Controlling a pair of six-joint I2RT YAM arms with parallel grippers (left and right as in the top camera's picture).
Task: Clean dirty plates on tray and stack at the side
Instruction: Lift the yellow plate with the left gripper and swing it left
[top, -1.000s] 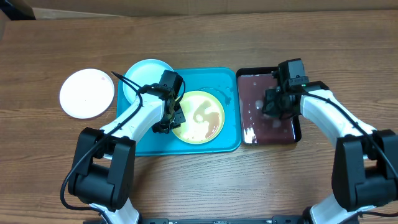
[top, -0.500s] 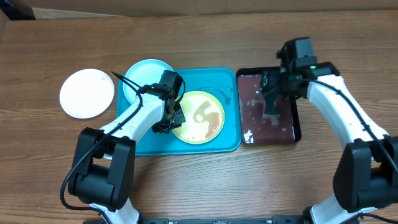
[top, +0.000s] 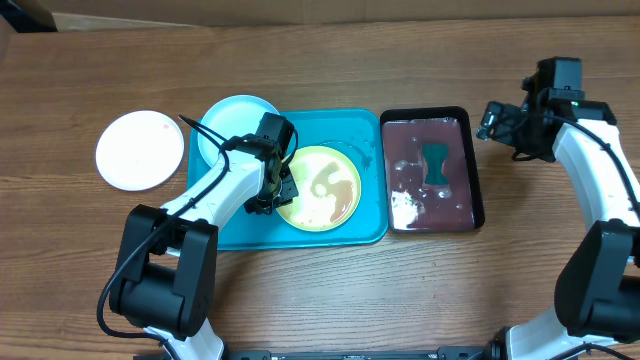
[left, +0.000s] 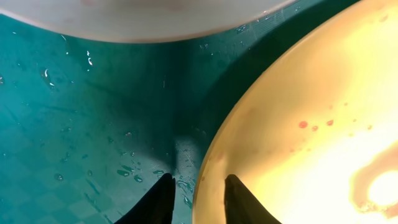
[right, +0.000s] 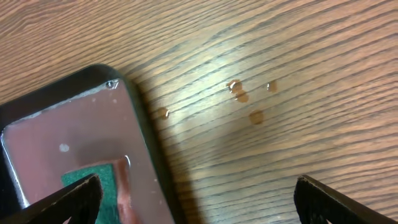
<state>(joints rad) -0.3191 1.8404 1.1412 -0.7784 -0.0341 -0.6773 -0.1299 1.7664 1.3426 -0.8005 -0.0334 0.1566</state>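
- While the yellow-green plate (top: 320, 187) sits on the turquoise tray (top: 345, 125), the left gripper (left: 199, 182) has its rim between slightly open jaws.
- The right gripper (right: 198, 193) hangs wide open over the table (right: 292, 56), just beside the black tray (right: 144, 146).

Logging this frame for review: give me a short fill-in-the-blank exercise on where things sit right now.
The ___ lies in the black tray. The yellow-green plate's rim sits between the jaws of the ___ arm. The white plate rests on the ___, outside the turquoise tray. The jaws of the right gripper stand ___.
Missing: sponge; left; table; open.
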